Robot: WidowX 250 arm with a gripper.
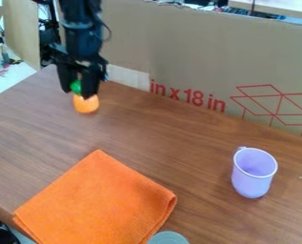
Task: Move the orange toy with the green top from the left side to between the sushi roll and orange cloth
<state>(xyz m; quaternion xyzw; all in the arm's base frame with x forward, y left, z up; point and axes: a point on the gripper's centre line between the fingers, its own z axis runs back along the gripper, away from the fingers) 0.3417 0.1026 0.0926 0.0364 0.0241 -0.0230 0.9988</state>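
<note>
Camera view: the gripper [78, 89] has its two fingers close together, clamped on the green top of an orange item [86, 104], beyond the orange cloth [97, 202] that lies flat on the desk [172, 138]. Right of the cloth, well apart, a lilac cup [250, 183] stands upright. Just beside the cloth's near right edge is a round grey thing [168, 238]; cardboard [191, 57] stands behind the cloth, past the desk.

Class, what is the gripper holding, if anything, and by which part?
The gripper appears to hold the orange object by its green top, between its fingers.
</note>
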